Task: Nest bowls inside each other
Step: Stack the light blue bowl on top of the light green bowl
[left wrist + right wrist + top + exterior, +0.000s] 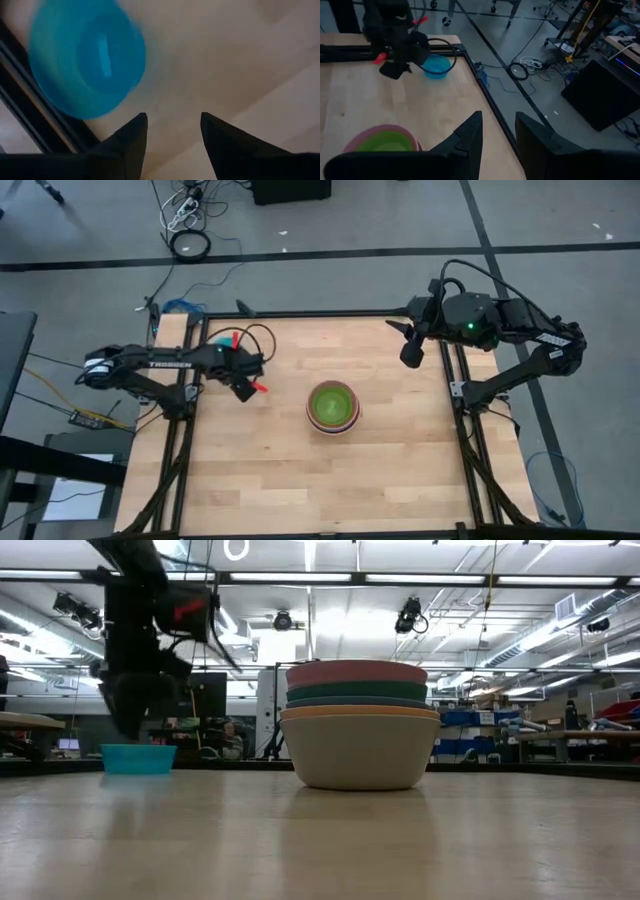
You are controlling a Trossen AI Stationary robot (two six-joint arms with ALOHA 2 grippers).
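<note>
Stacked bowls sit mid-table; one cyan bowl still waits by the left arm.

Nearest the low camera, the stack of bowls point(357, 725) stands at the table's centre: pale grey at the base, then orange, blue, dark green and pink rims, with lime green on top seen from above. Beyond it, at about ten o'clock from the stack and close to the table's point(400, 480) far-left corner, lies the cyan bowl point(436, 65), upright and alone. The left gripper point(172, 131) hovers just beside that bowl, angled down, fingers spread and empty. To do this step well, I judge it should straddle one wall of the cyan bowl at the rim, pinch firmly, lift clear, then lower it level into the green one. The right gripper point(497, 131) hangs parked near one o'clock, fingers apart, holding nothing.
</note>
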